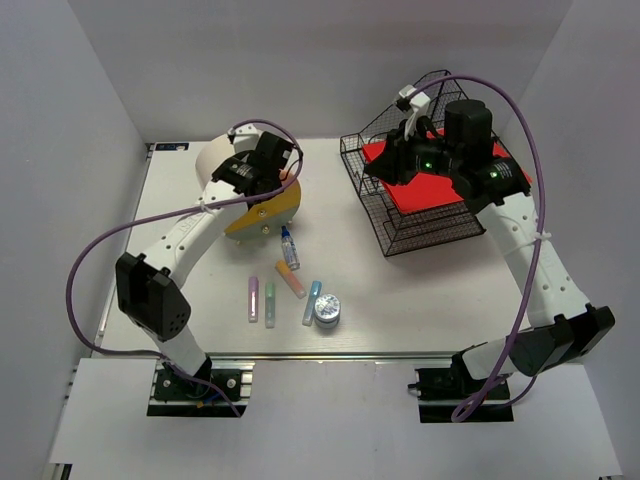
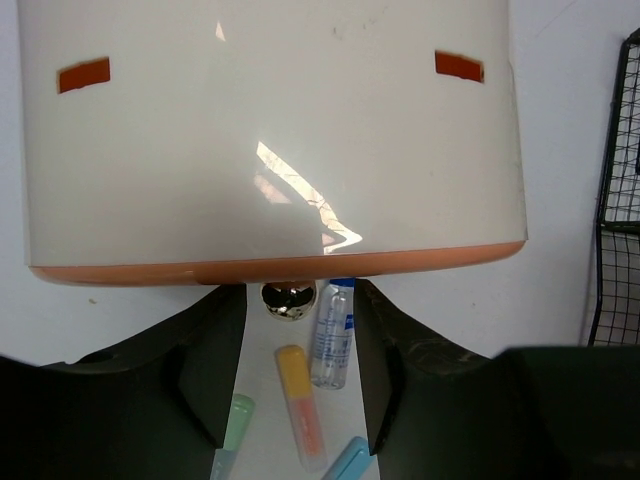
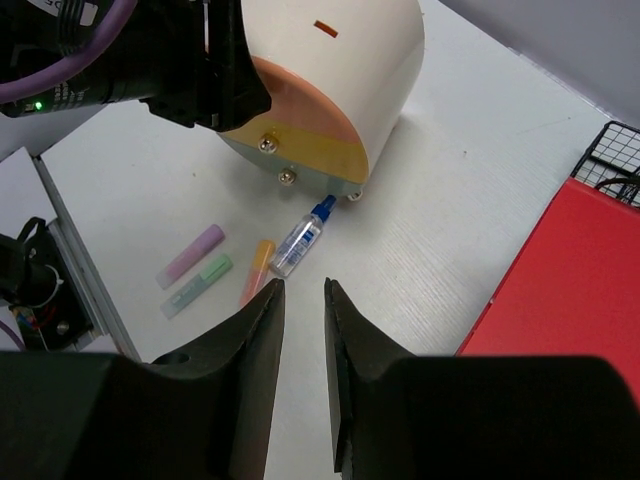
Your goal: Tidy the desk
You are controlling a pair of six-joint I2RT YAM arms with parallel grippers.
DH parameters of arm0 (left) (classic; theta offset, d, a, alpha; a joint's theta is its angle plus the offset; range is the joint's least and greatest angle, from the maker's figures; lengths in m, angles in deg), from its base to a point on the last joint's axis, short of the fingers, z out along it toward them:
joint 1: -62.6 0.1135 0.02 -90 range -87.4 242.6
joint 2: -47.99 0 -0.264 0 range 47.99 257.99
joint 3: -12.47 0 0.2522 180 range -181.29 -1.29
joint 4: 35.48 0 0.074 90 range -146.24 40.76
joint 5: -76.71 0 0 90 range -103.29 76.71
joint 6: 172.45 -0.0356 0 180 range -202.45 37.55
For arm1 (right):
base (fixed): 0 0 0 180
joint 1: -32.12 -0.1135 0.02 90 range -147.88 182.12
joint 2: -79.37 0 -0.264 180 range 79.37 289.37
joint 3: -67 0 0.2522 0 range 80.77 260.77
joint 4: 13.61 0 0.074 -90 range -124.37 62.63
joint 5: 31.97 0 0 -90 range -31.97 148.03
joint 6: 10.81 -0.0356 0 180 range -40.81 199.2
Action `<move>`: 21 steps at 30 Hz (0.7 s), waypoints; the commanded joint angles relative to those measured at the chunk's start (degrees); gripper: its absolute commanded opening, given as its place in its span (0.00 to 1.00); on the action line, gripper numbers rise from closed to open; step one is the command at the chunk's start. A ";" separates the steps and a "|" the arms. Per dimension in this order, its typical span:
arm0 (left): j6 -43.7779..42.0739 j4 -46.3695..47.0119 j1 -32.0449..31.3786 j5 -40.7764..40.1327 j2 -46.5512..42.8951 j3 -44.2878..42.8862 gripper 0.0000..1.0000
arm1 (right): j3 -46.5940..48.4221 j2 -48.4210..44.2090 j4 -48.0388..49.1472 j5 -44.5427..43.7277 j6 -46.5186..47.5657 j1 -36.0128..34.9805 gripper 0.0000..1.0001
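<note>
**A:** Where does tidying the surface (image 1: 420, 290) stand?

**B:** By my reading, at the drawer stage. The surface lies under the drawer box (image 1: 215, 158) and spreads out from it on every side, with its aluminium rail on the side of the box toward the arm bases. The drawers of the box are all shut.

**A:** And the left end effector (image 2: 297, 320)?

**B:** It is right at the box, spread, with one finger on each side of a drawer's shiny knob (image 2: 288, 299). Neither finger touches the knob and it pinches nothing.

**A:** What is loose?

**B:** A small bottle (image 1: 289, 248) lies just beside the front of the closed box. Further from the box toward the rail lie an orange highlighter (image 1: 291, 278), a pink one (image 1: 253, 298), a green one (image 1: 270, 298), a blue one (image 1: 312, 302) and a round tin (image 1: 327, 308).

**A:** The right end effector (image 3: 302, 300)?

**B:** It is well apart from the box, above the wire basket (image 1: 365, 215) that holds a red folder (image 1: 425, 192). Its fingers are nearly together with a narrow slit between them, and it is empty.

**A:** Next move?

**B:** Nothing looks stowed yet, though the insides of the drawers are hidden. I would pull a drawer open first and then send the right end effector toward the bottle, widening its gap before it descends. The bottle lies flat and could roll.
</note>
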 commanded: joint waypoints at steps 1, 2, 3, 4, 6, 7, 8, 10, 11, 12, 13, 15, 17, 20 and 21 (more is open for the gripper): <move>-0.33 0.72 0.17 -1.83 0.54 0.67 0.57 | -0.60 -2.15 2.16 -0.77 -0.09 0.33 0.29; -0.24 0.71 0.17 -1.83 0.72 0.76 0.57 | -0.69 -2.15 2.17 -0.86 -0.09 0.24 0.29; -0.33 0.63 0.17 -2.00 0.72 0.93 0.56 | -0.69 -2.15 2.17 -0.94 -0.09 0.50 0.29; -0.16 0.80 0.17 -2.01 0.72 1.20 0.56 | -0.69 -2.24 2.17 -0.86 -0.09 0.33 0.29; -0.16 1.24 0.17 -2.18 0.37 1.90 0.56 | -0.78 -2.24 2.25 -0.86 -0.09 0.33 0.29; -0.16 1.42 0.17 -2.79 0.45 2.34 0.55 | -0.78 -2.15 2.25 -0.86 -0.18 0.33 0.29; -0.16 1.59 0.17 -2.88 0.37 2.60 0.55 | -0.78 -2.24 2.25 -0.94 -0.18 0.42 0.29; -0.16 1.77 0.17 -3.32 0.54 2.69 0.53 | -0.78 -2.33 2.34 -0.94 -0.18 0.33 0.29; -0.07 1.86 0.17 -3.32 0.45 2.78 0.52 | -0.78 -2.33 2.25 -0.94 -0.26 0.33 0.29; -0.07 1.77 0.17 -3.41 0.45 2.87 0.49 | -0.78 -2.33 2.25 -1.03 -0.27 0.42 0.29; -0.15 1.94 0.17 -3.50 0.45 2.96 0.47 | -0.78 -2.42 2.34 -1.12 -0.18 0.33 0.29; -0.07 2.30 0.17 -3.50 0.10 3.13 0.41 | -1.04 -2.77 2.51 -1.30 -0.18 0.33 0.29; -0.07 2.47 0.17 -3.41 -0.51 3.57 0.36 | -1.39 -2.94 2.52 -1.47 0.00 0.42 0.29; -0.15 3.09 0.17 -2.71 -1.65 4.10 0.28 | -1.65 -3.21 2.60 -1.56 -0.09 0.33 0.29; -0.33 3.35 0.17 -2.53 -2.09 4.19 0.26 | -1.74 -3.30 2.52 -1.65 -0.09 0.42 0.29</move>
